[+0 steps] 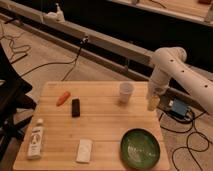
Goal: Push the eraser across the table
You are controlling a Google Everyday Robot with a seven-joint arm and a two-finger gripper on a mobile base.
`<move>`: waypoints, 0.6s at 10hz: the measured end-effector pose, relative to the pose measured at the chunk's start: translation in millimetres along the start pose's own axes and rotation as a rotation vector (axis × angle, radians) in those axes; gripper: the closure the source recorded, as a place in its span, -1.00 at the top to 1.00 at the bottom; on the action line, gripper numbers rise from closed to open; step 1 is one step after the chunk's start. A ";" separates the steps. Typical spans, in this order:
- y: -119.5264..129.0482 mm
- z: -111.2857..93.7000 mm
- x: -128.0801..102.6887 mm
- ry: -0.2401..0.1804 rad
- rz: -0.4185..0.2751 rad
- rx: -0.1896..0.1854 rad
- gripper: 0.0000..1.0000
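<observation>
The eraser (75, 107) is a small black block lying on the left-middle of the light wooden table (102, 125). It lies just right of a small orange carrot-like object (62, 98). The white arm comes in from the right and bends down to the gripper (152, 103), which hangs at the table's right edge, far right of the eraser and not touching it.
A white paper cup (125, 92) stands near the far edge, left of the gripper. A green bowl (141, 147) sits at the front right. A white flat pad (84, 150) and a white bottle (35, 138) lie at the front left. Cables run over the floor.
</observation>
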 end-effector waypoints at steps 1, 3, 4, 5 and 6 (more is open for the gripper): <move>0.0 0.0 0.0 0.000 0.000 0.000 -0.46; 0.0 0.0 0.0 0.000 0.000 0.000 -0.88; 0.3 0.3 -0.1 0.000 -0.001 -0.001 -0.96; 1.5 1.2 -0.9 0.000 -0.003 -0.003 -1.00; 3.9 6.0 -10.8 -0.026 -0.017 0.000 -1.00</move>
